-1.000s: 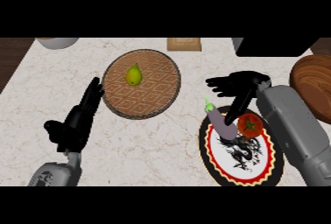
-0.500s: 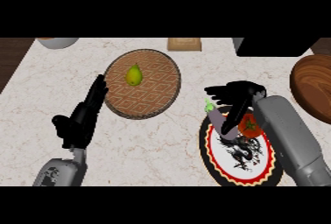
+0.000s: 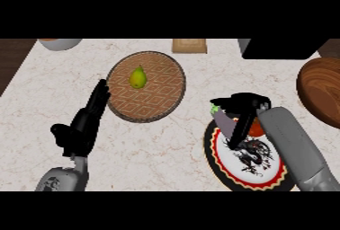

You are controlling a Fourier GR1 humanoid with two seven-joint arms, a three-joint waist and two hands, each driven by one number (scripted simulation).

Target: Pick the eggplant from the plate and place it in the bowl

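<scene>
Over the plate: the right robot hand [image 3: 240, 104] hangs at the far rim of the plate [image 3: 219, 167], its grey forearm running up from the lower right corner and covering the plate's right side.
Right fingers: curled downward over the eggplant [image 3: 226, 123]; whether they actually clasp it I cannot tell, as the hand hides the contact.
Eggplant: still on the plate, at its far left part, purple body slanting, green stem end toward the upper left, just under the hand.
Beside it: something red [image 3: 256, 129] on the plate, touching or just beside the eggplant and half hidden by the wrist.
Left robot hand [image 3: 84, 123]: open, fingers straight and pointing away from the robot, thumb out to the left, resting at the left of the bench [image 3: 172, 152], just beside the mat's left rim.
Mat [image 3: 163, 96]: round, woven pattern, near the middle, holding a green pear [image 3: 137, 78] in its far half; the near half is bare.
Gap: a strip of bare marble lies between mat and plate.
Edges: a wooden bowl [image 3: 320, 90] is cut by the right edge, near the right forearm; a dark box [image 3: 282, 48], a small board [image 3: 189, 45] and a white dish [image 3: 60, 43] line the far edge.
</scene>
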